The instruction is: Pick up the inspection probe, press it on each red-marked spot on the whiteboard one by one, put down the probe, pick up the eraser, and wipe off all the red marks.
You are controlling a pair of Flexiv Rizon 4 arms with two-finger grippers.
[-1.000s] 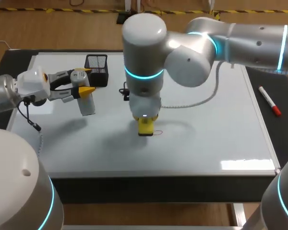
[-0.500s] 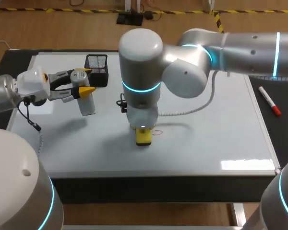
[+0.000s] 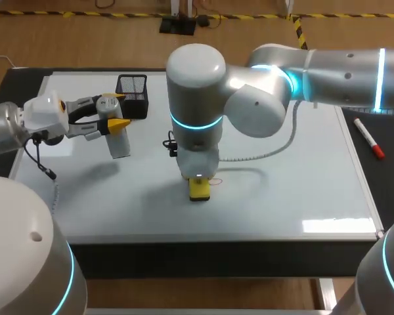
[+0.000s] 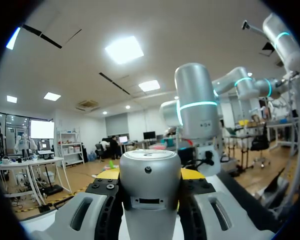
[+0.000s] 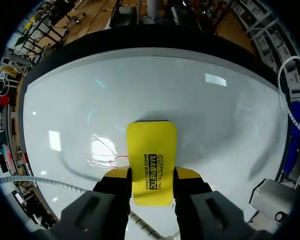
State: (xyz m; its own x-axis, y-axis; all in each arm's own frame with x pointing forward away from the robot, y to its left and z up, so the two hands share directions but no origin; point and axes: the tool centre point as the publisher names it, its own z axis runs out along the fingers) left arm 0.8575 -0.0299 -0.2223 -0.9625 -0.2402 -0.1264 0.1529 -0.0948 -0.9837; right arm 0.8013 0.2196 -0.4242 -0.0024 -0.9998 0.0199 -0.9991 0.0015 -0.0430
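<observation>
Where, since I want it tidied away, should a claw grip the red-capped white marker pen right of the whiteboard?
Mid-barrel, from straight above: the red-capped white marker pen lies flat and slanted, so pinch across its thin barrel.

Eraser (image 3: 199, 189) on whiteboard (image 3: 302, 184); basket (image 3: 132, 87) behind-left, marker (image 3: 368, 138) right.

The large white whiteboard (image 3: 282, 197) is glossy and smooth, mirroring ceiling lights near its right edge. The yellow block eraser (image 5: 151, 160) looks like smooth, faintly shiny plastic. The silver cylindrical probe (image 4: 150, 190) has a satin metallic sheen. The black basket (image 3: 132, 95) at the far left is open wire mesh. The dark table border (image 3: 384, 190) looks matt. The right arm (image 3: 196, 85) has a smooth, semi-gloss silver shell.
</observation>
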